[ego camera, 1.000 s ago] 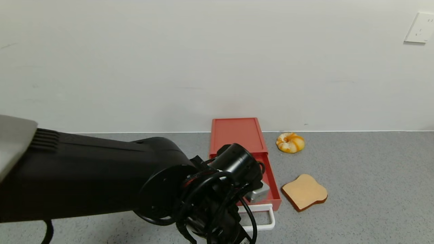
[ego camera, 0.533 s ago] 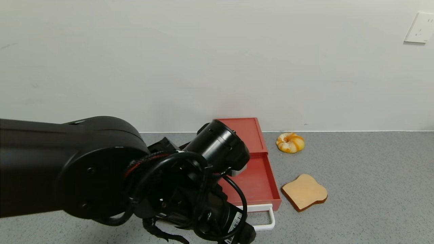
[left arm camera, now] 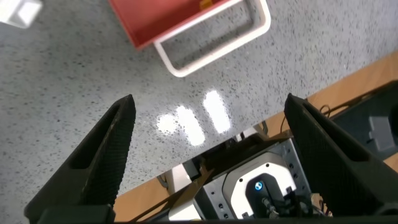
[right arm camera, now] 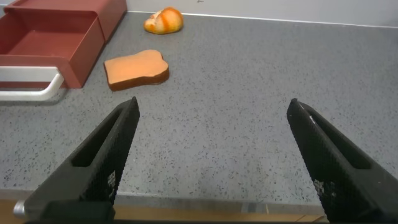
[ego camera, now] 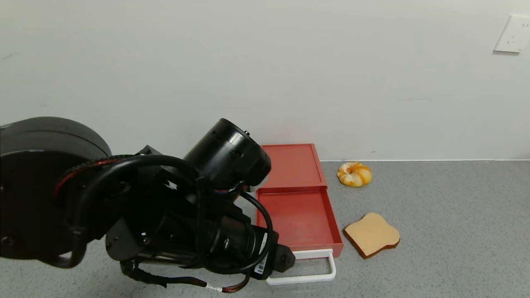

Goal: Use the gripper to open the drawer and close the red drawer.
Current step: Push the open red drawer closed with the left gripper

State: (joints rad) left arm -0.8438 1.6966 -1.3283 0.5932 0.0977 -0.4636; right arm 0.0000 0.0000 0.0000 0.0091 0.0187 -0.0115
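Note:
The brick-red drawer box point(ego camera: 290, 165) lies against the back wall. Its tray point(ego camera: 298, 219) is pulled out towards me and looks empty, with the white loop handle point(ego camera: 306, 277) at its front. My left arm point(ego camera: 223, 244) fills the left of the head view, raised beside the drawer, with its dark end next to the handle. In the left wrist view the left gripper point(left arm camera: 210, 102) is open and empty, over bare table near the front edge, apart from the handle point(left arm camera: 217, 43). My right gripper point(right arm camera: 213, 102) is open and empty over the table, right of the drawer point(right arm camera: 50, 37).
A bread slice point(ego camera: 372, 234) lies right of the tray's front. A swirled bun point(ego camera: 354, 174) sits near the wall, right of the box. A wall socket point(ego camera: 513, 34) is at the upper right. The table's wooden front edge and my base show in the left wrist view.
My left arm has lifted and swung left, off the drawer tray, which is now uncovered. The drawer, handle, bread and bun have not moved.

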